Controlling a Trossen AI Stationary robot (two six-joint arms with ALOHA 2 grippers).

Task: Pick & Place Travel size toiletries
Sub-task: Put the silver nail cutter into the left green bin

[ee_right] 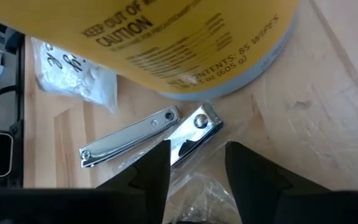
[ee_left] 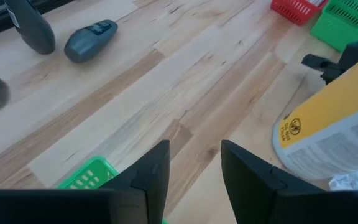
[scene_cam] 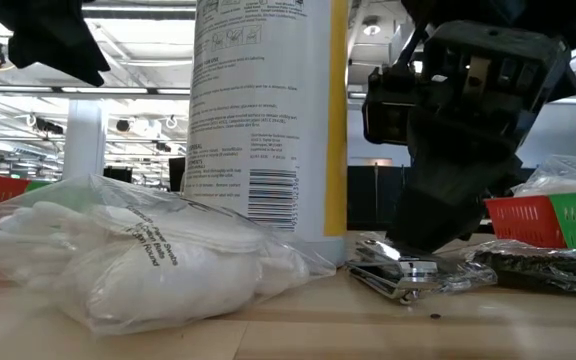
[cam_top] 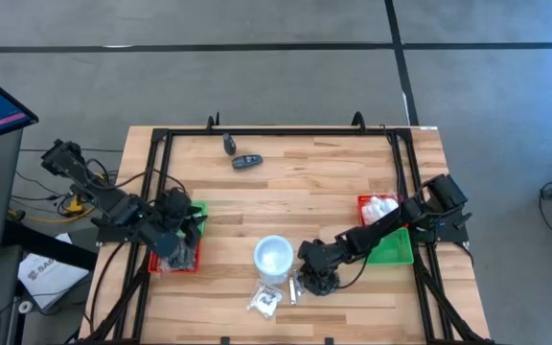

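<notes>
Left edge of desk [cam_top: 286, 206]: left gripper [cam_top: 173, 241] parked over red tray [cam_top: 178, 261] and green tray [cam_top: 197, 209], fingers spread with nothing between them in the left wrist view; tray contents hidden beneath the arm, count not possible.

Far edge, centre-left: two small dark oblong pieces [cam_top: 241, 154], well apart from either gripper, not yet collected.

Front centre: white wipes canister [cam_top: 273, 257], upright, not a task item. Just in front of it, bag of white cotton pieces [cam_top: 265, 299] in clear wrapper, loose on the wood, not yet collected. Beside the bag, two silvery nail clippers [ee_right: 148, 135], one bare, one in a clear wrapper, touching at one end, close against the canister base.

Right of canister: right gripper [ee_right: 196, 163] low over the clippers, fingers spread to either side of the wrapped one, nothing pinched as yet.

Right edge: second red tray [cam_top: 364, 203] already holding white wrapped pieces [cam_top: 383, 205]; second green tray [cam_top: 393, 247] partly under the right arm, contents unclear.

Status, as judged: partly done; one lot placed, at least five items outstanding; clipper pickup apparently in hand.
</notes>
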